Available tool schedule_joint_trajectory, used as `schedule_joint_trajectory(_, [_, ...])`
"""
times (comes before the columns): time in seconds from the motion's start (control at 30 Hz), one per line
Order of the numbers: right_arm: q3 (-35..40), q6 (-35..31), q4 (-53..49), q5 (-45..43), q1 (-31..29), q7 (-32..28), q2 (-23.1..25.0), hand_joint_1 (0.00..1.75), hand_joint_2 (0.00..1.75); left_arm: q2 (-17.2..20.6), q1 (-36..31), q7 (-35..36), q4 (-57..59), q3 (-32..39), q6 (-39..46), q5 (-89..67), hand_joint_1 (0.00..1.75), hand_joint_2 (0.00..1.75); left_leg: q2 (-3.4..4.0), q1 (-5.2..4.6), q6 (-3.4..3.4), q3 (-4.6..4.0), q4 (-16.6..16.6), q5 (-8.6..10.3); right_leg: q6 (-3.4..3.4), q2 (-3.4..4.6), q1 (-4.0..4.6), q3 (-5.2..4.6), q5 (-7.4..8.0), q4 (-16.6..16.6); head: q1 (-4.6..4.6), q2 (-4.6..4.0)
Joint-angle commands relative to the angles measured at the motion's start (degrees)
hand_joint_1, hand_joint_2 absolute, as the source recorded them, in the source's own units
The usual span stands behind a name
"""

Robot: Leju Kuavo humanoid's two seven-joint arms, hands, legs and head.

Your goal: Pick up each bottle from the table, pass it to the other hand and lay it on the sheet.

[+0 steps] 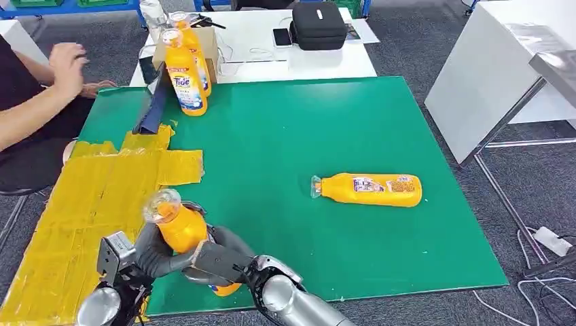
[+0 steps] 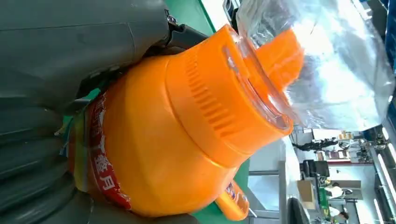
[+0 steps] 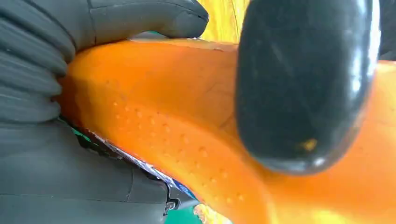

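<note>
An orange bottle with a clear cap is upright over the front left corner of the green mat. Both hands are wrapped around it. My left hand grips its body from the left, and my right hand grips it from the right, lower down. The left wrist view shows the bottle in my left hand. In the right wrist view my right hand presses on the bottle's orange body. A second orange bottle lies on its side on the mat. The yellow sheet lies to the left.
Two more orange bottles stand at the mat's back left corner beside a dark upright board. A person's arm reaches in at the far left. A white table behind holds a black case. Another white table stands to the right.
</note>
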Motion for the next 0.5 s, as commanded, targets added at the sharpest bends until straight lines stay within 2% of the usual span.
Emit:
schedule_joint_trajectory(0.03, [2.5,-0.1,3.3,0.0,-3.5,-0.2,-0.1,1.75,1.75,1.4,-0.8,0.1,2.7,-4.5,-1.3,-0.4,1.75,1.75,-0.09,-0.01,-0.02,0.12,-0.1,0.01,-0.11,0.15,-0.02,0.11,-0.02,0.0,0.0,0.0])
schedule_joint_trajectory(0.17, [0.7,-2.3,2.2,0.8,-3.2,-0.4,-1.2,1.75,1.75,1.4,0.2,-0.3,1.5,-4.1,-1.3,-0.1,1.75,1.75,-0.06,-0.01,-0.01,0.07,0.0,0.0,-0.06,0.09,-0.01,0.06,-0.01,0.0,-0.02,0.0])
schedule_joint_trajectory(0.2, [0.3,-2.9,2.0,1.1,-3.2,-0.3,-1.6,1.33,1.75,1.4,0.4,-0.3,1.1,-3.9,-1.3,0.0,1.75,1.75,-0.08,0.01,-0.01,0.09,0.0,-0.01,-0.08,0.13,0.0,0.09,-0.02,0.0,0.0,0.0])
schedule_joint_trajectory(0.23, [-0.6,-5.0,1.5,2.5,-3.4,0.3,-2.3,0.05,1.75,1.4,1.0,-0.5,0.3,-3.4,-1.1,0.2,1.75,1.75,-0.05,0.0,0.0,0.07,0.0,0.0,-0.05,0.08,-0.01,0.07,-0.01,0.0,-0.02,0.0])
schedule_joint_trajectory(0.27, [-1.6,-6.4,1.2,3.5,-3.7,1.0,-3.0,0.0,1.75,1.3,1.4,-0.5,-0.2,-3.1,-0.8,0.1,1.75,1.75,-0.06,0.0,0.01,0.05,0.0,0.0,-0.05,0.08,-0.01,0.06,0.0,0.0,0.0,0.0])
schedule_joint_trajectory(0.37, [-7.0,-8.5,-2.0,4.8,-4.2,2.2,-7.3,0.0,1.75,1.4,3.1,-1.7,-3.0,-1.6,2.6,-3.5,1.75,1.75,-0.11,0.01,0.02,0.1,0.0,-0.01,-0.07,0.11,-0.01,0.13,-0.01,-0.1,-0.02,0.0])
schedule_joint_trajectory(0.5, [-16.6,-8.5,-12.9,8.8,-1.0,4.2,-16.9,0.0,1.75,1.4,6.1,-2.7,-7.4,3.1,9.2,-10.8,1.75,1.75,-0.16,0.0,0.03,-0.01,0.0,0.03,-0.01,-0.06,-0.01,0.05,0.0,0.0,-0.07,0.0])
